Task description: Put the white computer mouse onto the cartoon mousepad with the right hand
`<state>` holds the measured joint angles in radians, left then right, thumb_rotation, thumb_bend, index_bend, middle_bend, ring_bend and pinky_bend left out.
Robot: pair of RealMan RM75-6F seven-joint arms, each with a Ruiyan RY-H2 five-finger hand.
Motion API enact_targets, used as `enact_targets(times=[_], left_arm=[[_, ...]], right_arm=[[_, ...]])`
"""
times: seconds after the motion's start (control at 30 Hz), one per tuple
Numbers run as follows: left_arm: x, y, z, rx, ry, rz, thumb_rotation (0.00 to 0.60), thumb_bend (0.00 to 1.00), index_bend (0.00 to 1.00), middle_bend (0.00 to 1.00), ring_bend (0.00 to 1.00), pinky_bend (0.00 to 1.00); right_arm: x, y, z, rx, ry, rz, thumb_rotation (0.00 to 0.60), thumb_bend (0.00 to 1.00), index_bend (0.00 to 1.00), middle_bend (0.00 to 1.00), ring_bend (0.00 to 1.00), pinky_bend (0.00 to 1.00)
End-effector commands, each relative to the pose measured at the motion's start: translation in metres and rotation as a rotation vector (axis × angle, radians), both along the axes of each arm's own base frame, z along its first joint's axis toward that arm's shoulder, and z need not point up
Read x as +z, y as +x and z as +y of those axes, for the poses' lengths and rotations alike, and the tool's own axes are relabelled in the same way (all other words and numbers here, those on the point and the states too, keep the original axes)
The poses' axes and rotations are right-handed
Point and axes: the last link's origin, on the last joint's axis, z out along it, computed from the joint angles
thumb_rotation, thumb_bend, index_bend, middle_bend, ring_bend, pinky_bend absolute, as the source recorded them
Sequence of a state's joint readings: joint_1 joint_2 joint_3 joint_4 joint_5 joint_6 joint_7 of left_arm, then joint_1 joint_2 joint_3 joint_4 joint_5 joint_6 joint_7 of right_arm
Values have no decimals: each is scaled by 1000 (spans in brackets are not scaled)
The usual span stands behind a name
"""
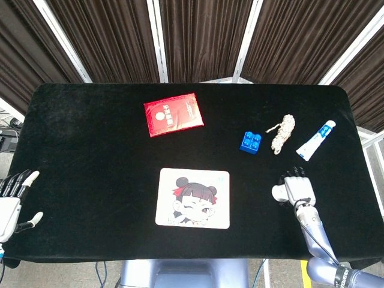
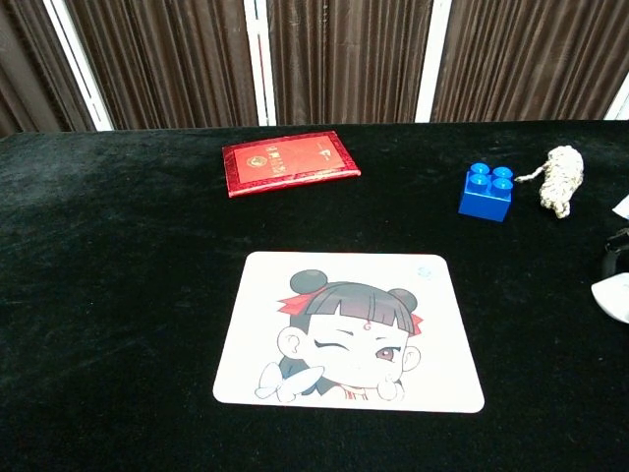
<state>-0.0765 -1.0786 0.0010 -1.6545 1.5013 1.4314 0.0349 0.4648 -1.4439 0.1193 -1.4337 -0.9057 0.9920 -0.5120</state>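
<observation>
The white computer mouse (image 1: 278, 192) lies on the black cloth at the right, and only its edge shows at the right border of the chest view (image 2: 615, 295). My right hand (image 1: 298, 188) lies on top of it, fingers curled over its far end, thumb by its left side. The cartoon mousepad (image 1: 193, 198), showing a winking girl, lies flat at the front centre (image 2: 350, 330), well left of the mouse. My left hand (image 1: 12, 201) hangs off the table's front left corner, fingers apart and holding nothing.
A blue brick (image 1: 251, 142), a coil of rope (image 1: 282, 133) and a white-and-blue tube (image 1: 315, 140) lie behind the right hand. A red booklet (image 1: 173, 114) sits at the back centre. The table edge (image 1: 360, 180) runs well right of the hand.
</observation>
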Motion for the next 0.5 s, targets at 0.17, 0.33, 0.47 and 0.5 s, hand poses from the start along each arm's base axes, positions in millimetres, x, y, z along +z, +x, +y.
enact_targets(times=[0.17,0.33,0.47,0.5], left_arm=[[0,0,0,2,-1,0,600,270,74,0,0,0],[0,0,1,3,-2,-1,600,269,79,0,0,0],[0,0,1,5,-3,-1,600,270,80,0,0,0],[0,0,1,5,-3,-1,600,270,79,0,0,0]], right_arm=[[-2,2,-3,42,-31,3,600,208,581,545,391,540],[0,10,-5,94,-44,-7,600,208,606,567,412,565],[3,24,-6,158,-55,-27,600,208,613,571,417,569],[3,28,-6,177,-56,-35,600,208,613,571,417,570]])
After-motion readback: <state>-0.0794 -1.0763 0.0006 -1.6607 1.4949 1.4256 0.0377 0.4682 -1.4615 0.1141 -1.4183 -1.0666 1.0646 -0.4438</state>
